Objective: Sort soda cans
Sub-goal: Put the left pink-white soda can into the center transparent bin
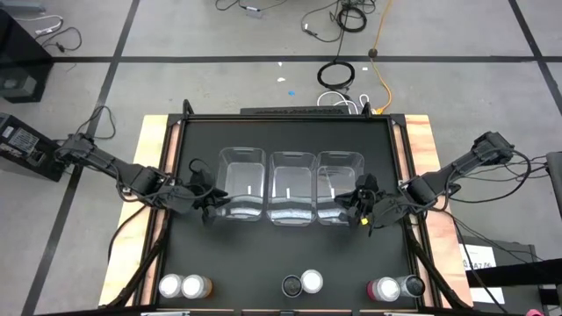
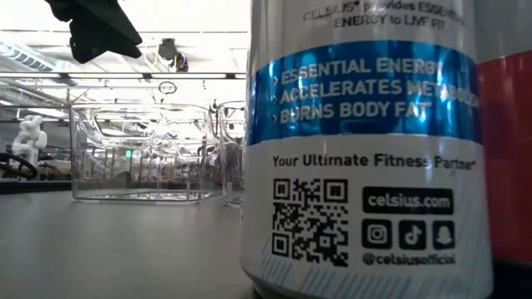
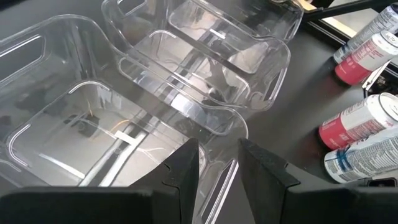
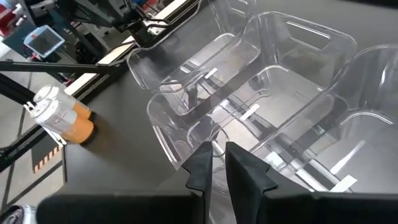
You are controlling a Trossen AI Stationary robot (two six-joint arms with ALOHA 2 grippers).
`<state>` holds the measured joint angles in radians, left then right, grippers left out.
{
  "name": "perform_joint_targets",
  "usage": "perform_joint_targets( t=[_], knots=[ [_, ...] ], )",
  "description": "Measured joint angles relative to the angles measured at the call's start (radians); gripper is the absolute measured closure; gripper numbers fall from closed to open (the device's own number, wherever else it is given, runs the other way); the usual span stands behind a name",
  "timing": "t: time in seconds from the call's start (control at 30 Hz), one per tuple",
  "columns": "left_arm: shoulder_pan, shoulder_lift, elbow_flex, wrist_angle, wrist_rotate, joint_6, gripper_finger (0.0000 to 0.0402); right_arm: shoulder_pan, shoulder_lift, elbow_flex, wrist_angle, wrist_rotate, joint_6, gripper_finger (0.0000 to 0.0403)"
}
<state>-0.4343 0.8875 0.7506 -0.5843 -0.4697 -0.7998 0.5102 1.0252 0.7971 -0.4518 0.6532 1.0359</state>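
3 clear rectangular plastic bins stand side by side in a row at the middle of the black table top (image 1: 290, 254) — a left bin (image 1: 242, 183), a middle bin (image 1: 292, 186) and a right bin (image 1: 339, 186) — and all 3 look empty from above.

The 6 small cylindrical soda cans with silvery round tops stand in 3 pairs along the near edge of the table, well apart from the bins. At the left is a pair of orange-bodied cans (image 1: 183, 285), touching or nearly so. At the centre is a second pair (image 1: 303, 283), 1 with a dark top and 1 with a pale top; their body colour cannot be told from above. At the right stand a pink-red can (image 1: 384, 289) and a dark grey can (image 1: 411, 286) just beside it.

The left gripper (image 1: 211, 204) hovers at the near left corner of the left bin. In the left wrist view its 2 dark fingers (image 3: 186, 165) stand slightly apart with nothing between them.

The right gripper (image 1: 357, 207) hovers at the near right corner of the right bin. In the right wrist view its fingers (image 4: 202, 165) show only a narrow gap — nothing is held.

In the low view a white and blue can (image 2: 366, 141) with printed text fills the foreground, with a red one just beside it at the picture's edge.
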Motion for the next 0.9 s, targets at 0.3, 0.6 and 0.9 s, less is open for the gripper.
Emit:
perform_joint_targets(
  t=[0.3, 0.6, 0.9],
  knots=[
    [0.0, 0.0, 0.0, 0.0, -0.003, 0.0, 0.0281, 0.002, 0.082, 0.224, -0.232, -0.029, -0.025, 0.0402],
    [0.0, 0.0, 0.0, 0.0, -0.006, 0.001, 0.0281, 0.001, 0.318, 0.667, -0.722, -0.155, 0.083, 0.0403],
    [0.0, 0.0, 0.0, 0.0, -0.007, 0.002, 0.0281, 0.002, 0.448, 0.732, -0.85, -0.477, 0.109, 0.0403]
  ],
)
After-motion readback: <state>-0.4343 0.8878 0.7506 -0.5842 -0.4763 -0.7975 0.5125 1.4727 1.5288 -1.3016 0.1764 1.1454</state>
